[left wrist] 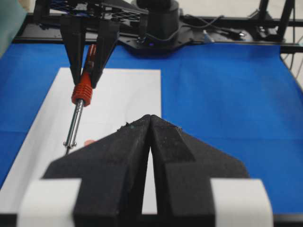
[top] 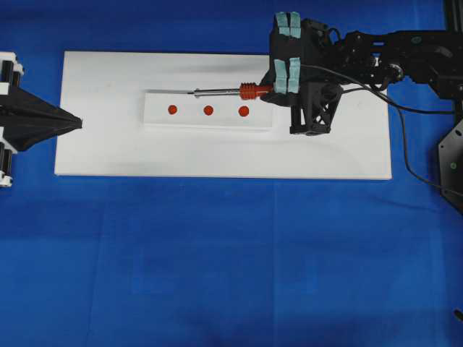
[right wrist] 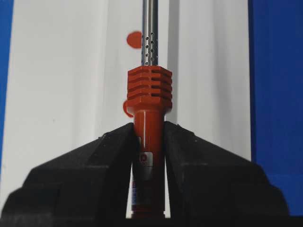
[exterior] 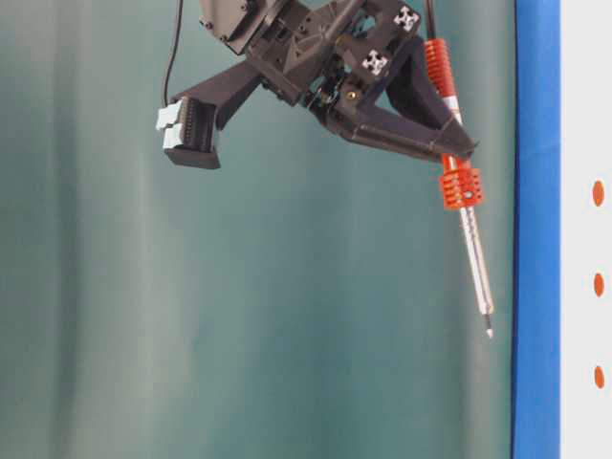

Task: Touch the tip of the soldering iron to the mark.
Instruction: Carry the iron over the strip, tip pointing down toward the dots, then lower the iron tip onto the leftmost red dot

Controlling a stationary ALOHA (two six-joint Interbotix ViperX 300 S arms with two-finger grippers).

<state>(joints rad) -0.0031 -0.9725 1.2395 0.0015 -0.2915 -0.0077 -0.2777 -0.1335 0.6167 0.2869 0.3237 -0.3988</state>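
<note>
Three red dots are presented in a row on the white block (top: 208,110), the mark (top: 208,110) at centre, while the soldering iron (top: 231,91) is clamped by its orange handle in the right gripper (top: 273,90), its tip held above the block's far edge, and the left gripper (top: 78,123) is kept closed at the left.

You see: soldering iron (right wrist: 148,94) – glossy ribbed orange-red plastic handle, shiny perforated metal shaft | right gripper (right wrist: 148,156) – matt, grainy black plastic | white block (top: 210,110) – smooth, matt | worktop (top: 217,253) – matt blue cloth-like cover
</note>
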